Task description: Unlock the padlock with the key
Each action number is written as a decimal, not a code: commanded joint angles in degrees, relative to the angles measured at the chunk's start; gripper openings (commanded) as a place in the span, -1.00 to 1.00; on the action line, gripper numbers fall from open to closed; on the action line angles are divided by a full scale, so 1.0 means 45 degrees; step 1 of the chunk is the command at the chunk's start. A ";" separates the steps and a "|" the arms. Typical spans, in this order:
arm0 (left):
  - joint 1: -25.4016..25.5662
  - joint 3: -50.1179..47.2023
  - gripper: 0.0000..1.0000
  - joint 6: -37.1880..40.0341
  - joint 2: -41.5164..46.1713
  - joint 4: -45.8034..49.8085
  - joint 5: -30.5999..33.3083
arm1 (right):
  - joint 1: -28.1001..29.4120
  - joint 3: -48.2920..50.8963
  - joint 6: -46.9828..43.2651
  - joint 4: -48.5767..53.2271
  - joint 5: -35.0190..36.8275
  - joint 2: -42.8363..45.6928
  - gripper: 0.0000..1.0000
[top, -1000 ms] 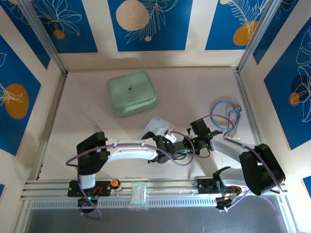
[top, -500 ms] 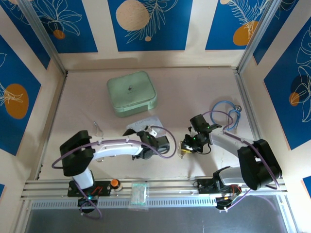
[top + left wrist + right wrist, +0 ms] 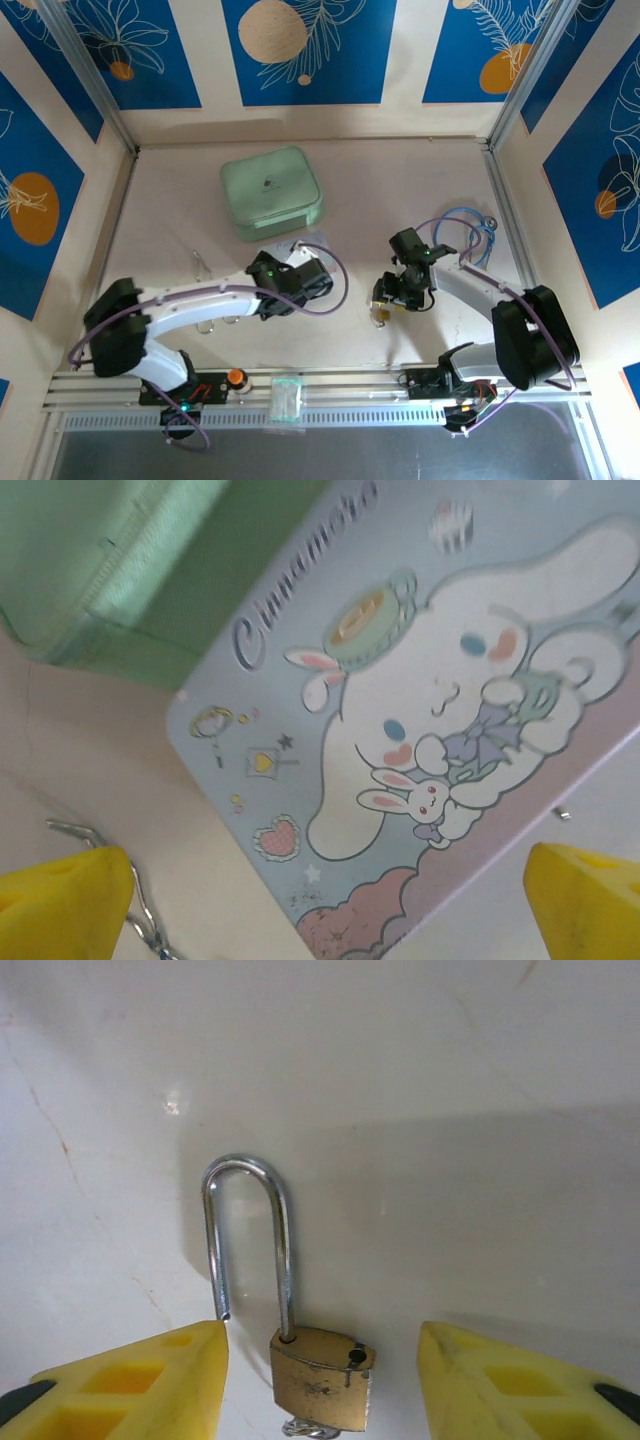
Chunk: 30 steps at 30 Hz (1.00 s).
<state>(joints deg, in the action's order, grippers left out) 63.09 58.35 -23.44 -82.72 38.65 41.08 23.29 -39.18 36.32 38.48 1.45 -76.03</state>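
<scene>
The small brass padlock [image 3: 322,1375] lies on the table between the yellow fingers [image 3: 150,1380] of my right gripper [image 3: 322,1360], which stands open and touches nothing. Its silver shackle [image 3: 245,1245] is sprung: one leg sits in the body and the other ends free. A scrap of silvery metal [image 3: 308,1428] pokes out under the body; I cannot tell whether it is the key. From above, the padlock [image 3: 383,312] lies just in front of the right gripper [image 3: 393,290]. My left gripper [image 3: 325,880] hangs open over the pastel cartoon tin [image 3: 420,730].
A mint-green box [image 3: 271,192] stands at the back, close behind the tin. Silver scissors [image 3: 203,265] lie under the left arm, their tips near its left finger. A blue cable coil [image 3: 462,225] lies at the right wall.
My right gripper has opened and let the padlock down onto the table. The left arm has drawn away from the right one, to the left and back over the tin.
</scene>
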 commanded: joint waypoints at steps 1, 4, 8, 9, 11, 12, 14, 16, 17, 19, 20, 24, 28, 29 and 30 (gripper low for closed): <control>-0.0428 -0.0641 0.99 0.0633 0.1697 -0.1515 -0.1086 | 0.0098 -0.0553 -0.0190 -0.0028 0.0833 0.0905 0.82; -0.1084 -0.1277 0.99 0.1070 0.3047 -0.2890 -0.0887 | -0.0037 -0.1356 -0.0714 -0.0179 0.2314 0.0934 0.99; -0.2657 -0.1831 0.99 0.1563 0.3811 -0.4203 -0.0340 | -0.0171 -0.2013 -0.2285 -0.1334 0.3888 0.0950 0.99; -0.3336 -0.2032 0.98 0.1448 0.3793 -0.4672 -0.0448 | -0.0316 -0.1989 -0.2674 -0.1979 0.3937 0.1036 1.00; -0.4363 -0.2855 0.98 0.2403 0.3857 -0.6515 -0.1269 | -0.0691 -0.1871 -0.3010 -0.3098 0.4215 0.1220 1.00; -0.4706 -0.3271 0.98 0.2617 0.3896 -0.7557 -0.0692 | -0.0891 -0.1730 -0.3158 -0.3827 0.4299 0.1279 1.00; -0.5492 -0.3458 0.97 0.3162 0.3819 -0.8012 -0.0395 | -0.1209 -0.1268 -0.4055 -0.5430 0.4465 0.1214 0.99; -0.6403 -0.3291 0.98 0.3867 0.3520 -0.7762 0.0030 | -0.1305 -0.0635 -0.5329 -0.6954 0.5283 0.0900 1.00; -0.6697 -0.3504 0.99 0.4618 0.3418 -0.8234 0.0182 | -0.1370 -0.0403 -0.5925 -0.7524 0.5696 0.0777 1.00; -0.7179 -0.4468 0.99 0.6529 0.3453 -1.0180 0.0652 | -0.1736 0.0240 -0.6822 -0.8819 0.6203 0.0620 1.00; -0.7552 -0.4972 0.99 0.7002 0.3537 -1.1090 0.0454 | -0.1982 0.0567 -0.6953 -0.9388 0.6262 0.0624 1.00; -1.0090 -0.6912 0.99 0.5880 0.3394 -1.3225 -0.2190 | -0.3705 0.2307 -0.6622 -1.2343 0.3708 0.0857 0.98; -1.1219 -0.7506 0.99 0.5002 0.2265 -1.4389 -0.3434 | -0.4859 0.3406 -0.6189 -1.5315 0.2344 0.0386 0.96; -1.1367 -0.7660 0.99 0.4910 0.1866 -1.4956 -0.3790 | -0.4929 0.3419 -0.6179 -1.5411 0.2343 0.0386 0.97; -1.1564 -0.7686 0.99 0.4993 0.1392 -1.5617 -0.4034 | -0.4965 0.3629 -0.6322 -1.6146 0.2306 0.0303 0.97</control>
<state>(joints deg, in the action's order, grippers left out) 12.71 24.75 0.51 -73.34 -20.71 30.11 1.32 -23.86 8.71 -20.23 16.40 -73.87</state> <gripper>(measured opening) 0.994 0.984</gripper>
